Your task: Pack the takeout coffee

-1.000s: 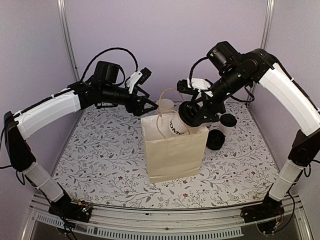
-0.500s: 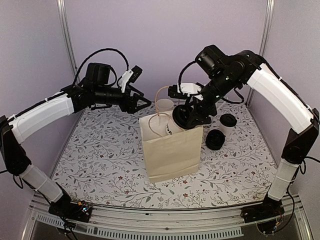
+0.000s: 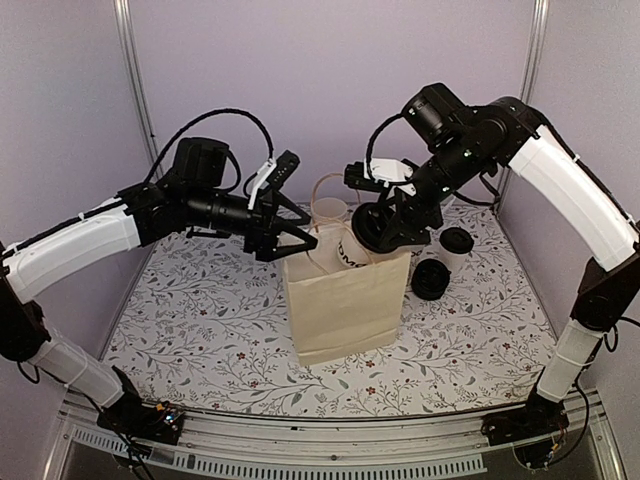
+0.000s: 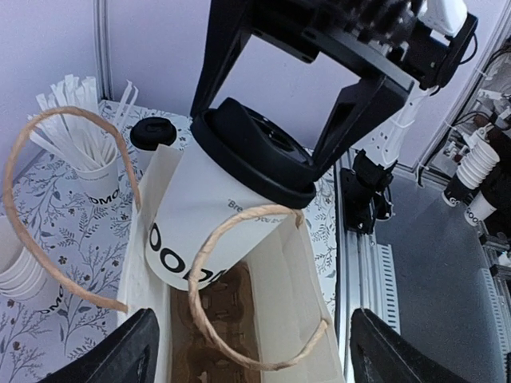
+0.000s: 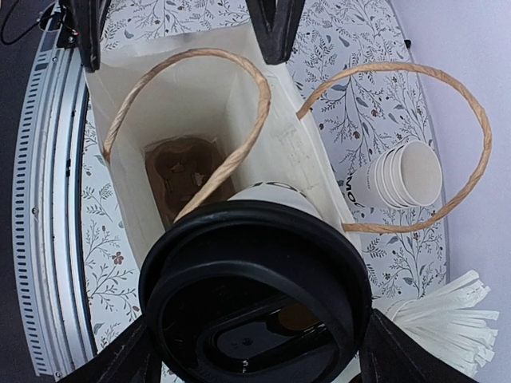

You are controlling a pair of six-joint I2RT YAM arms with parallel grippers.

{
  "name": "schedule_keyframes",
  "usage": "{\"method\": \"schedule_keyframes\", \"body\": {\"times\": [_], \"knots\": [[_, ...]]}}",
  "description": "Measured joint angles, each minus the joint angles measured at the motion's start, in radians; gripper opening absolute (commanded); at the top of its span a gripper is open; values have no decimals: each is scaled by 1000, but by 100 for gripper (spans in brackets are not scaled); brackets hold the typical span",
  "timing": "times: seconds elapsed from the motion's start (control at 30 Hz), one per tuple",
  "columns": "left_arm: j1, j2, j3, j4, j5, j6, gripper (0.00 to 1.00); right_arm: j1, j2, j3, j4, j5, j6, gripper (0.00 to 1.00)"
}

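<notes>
A cream paper bag (image 3: 345, 300) stands mid-table. My right gripper (image 3: 380, 228) is shut on a takeout coffee cup (image 3: 352, 250), white with a black lid. It holds the cup tilted, bottom down in the bag's mouth. In the right wrist view its lid (image 5: 255, 295) fills the space between my fingers, above a brown cardboard carrier (image 5: 180, 179) in the bag's bottom. My left gripper (image 3: 295, 240) is open at the bag's left rim. In the left wrist view its fingers (image 4: 120, 355) straddle the bag's mouth under the cup (image 4: 207, 215). A second lidded coffee cup (image 3: 457, 245) stands to the right.
A black round lid or lying cup (image 3: 430, 280) rests right of the bag. A stack of empty white cups (image 3: 330, 210) stands behind the bag. A white cup of straws (image 4: 88, 152) stands nearby. The bag's loop handles (image 5: 399, 144) stick up by the cup.
My left gripper has moved toward the table's front, to the bag's left rim. My right gripper still holds the cup at the bag's mouth, shifted slightly.
</notes>
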Motion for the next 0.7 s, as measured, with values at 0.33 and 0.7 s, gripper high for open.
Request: {"method": "schedule_keyframes", "body": {"times": [0.33,0.7], "knots": [[-120,75,72,-67,-18,16,80,0,-17,-23,0,5,13,49],[-260,55,93,-58,24,26,78,0,-31,-50,0,11,15,49]]}}
